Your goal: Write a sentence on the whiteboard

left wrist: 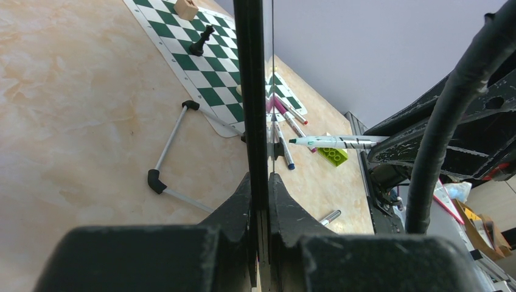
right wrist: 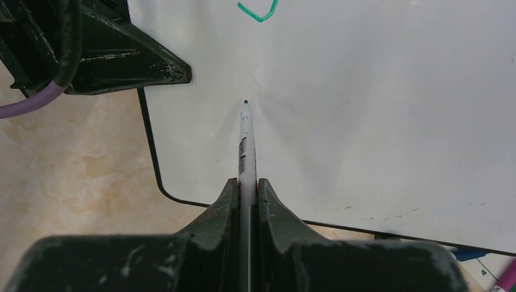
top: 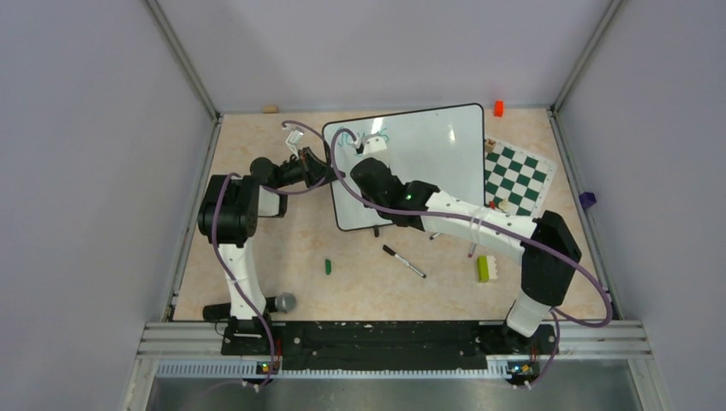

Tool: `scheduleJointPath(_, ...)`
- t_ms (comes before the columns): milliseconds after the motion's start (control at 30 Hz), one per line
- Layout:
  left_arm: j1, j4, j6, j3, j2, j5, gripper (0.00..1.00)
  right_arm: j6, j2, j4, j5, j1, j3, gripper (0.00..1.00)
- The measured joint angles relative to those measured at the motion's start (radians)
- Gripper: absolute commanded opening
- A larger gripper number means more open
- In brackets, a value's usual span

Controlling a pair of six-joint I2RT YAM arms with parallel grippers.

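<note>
Marker [right wrist: 246,143] sits pinched between the narrowed fingers of the right gripper [right wrist: 246,182], tip pointing forward at the whiteboard [right wrist: 377,121]. Left gripper [left wrist: 260,182] is clamped on the board's left edge, jaws tight on the thin frame, steadying it. Board is at the back middle of the table [top: 257,248], propped up, right edge just beside a chess mat [top: 514,175].

Step in hand, as I judge it: early writing. The sentence [right wrist: 258,12] is only a row of several teal letters near the board's top-left corner and isn't readable. Most of the surface is blank. Next move calls for setting the tip against the board beside those strokes and drawing the next letter with light, even pressure. The left arm needs to hold firm so the board doesn't tip or slide.

View differences:
- **Right wrist:** looks down the marker barrel and shows the curl and the blank face, but can't settle whether the tip touches.
- **Left wrist:** sees the board edge-on and shows the teal tip apparently just off the face. It also catches the stand leg [left wrist: 170,143], a black chess piece [left wrist: 202,40] and loose pens [left wrist: 285,149] behind.
- **Top view:** alone gives the layout. A spare pen [top: 402,261], a small green piece [top: 327,266] and a yellow-green block [top: 483,268] lie near the arms, apart from the board.
</note>
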Motion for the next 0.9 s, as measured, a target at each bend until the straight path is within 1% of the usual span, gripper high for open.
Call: scheduleJointPath(900,0.0,0.0,0.0,0.002,0.0,0.003,0.0,0.016,0.042,-0.002,0.074,0.0,0.036,0.0)
